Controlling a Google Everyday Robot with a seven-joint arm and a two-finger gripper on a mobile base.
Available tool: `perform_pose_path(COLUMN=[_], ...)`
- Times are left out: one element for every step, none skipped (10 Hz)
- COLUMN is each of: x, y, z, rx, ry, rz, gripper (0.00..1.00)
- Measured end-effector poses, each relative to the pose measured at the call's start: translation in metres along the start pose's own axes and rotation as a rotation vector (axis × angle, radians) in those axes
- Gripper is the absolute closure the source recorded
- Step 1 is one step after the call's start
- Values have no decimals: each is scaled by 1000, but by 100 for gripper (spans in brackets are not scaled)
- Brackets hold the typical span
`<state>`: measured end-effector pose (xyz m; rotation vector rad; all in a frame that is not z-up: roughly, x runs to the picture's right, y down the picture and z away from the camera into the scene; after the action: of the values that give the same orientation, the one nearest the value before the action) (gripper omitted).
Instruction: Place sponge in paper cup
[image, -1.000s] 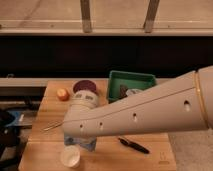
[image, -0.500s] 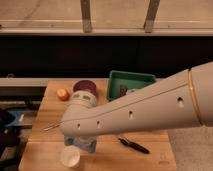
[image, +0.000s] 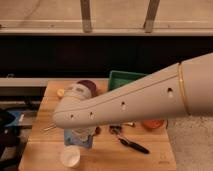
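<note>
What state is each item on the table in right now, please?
sponge: outside the cup, partly under the gripper.
paper cup: upright, no sponge inside.
gripper: well above the table, just behind the paper cup.
orange-red bowl: mostly in view.
green tray: right way up, front hidden by the arm.

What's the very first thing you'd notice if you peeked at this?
The giant white robot arm catches the eye first, sweeping from the right edge down across the wooden table. Its gripper hangs at the arm's lower left end, well above the table, with the white paper cup just in front near the table's front edge. A bright green tray peeks out behind the arm.
</note>
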<state>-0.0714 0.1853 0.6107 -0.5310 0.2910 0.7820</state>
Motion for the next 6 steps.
perform_pose_path(x=[-5,-6,-6,-6,-5,-5], y=[3,4,5,7,8,8], z=[-2,-3,-5,-6,-8,-8], rx=[1,5,6,6,4,0], ry=[9,23,29,35,38,43], rz=[-22,-44,-54,-66,-73,-78], gripper=[100,100,100,100,100,100])
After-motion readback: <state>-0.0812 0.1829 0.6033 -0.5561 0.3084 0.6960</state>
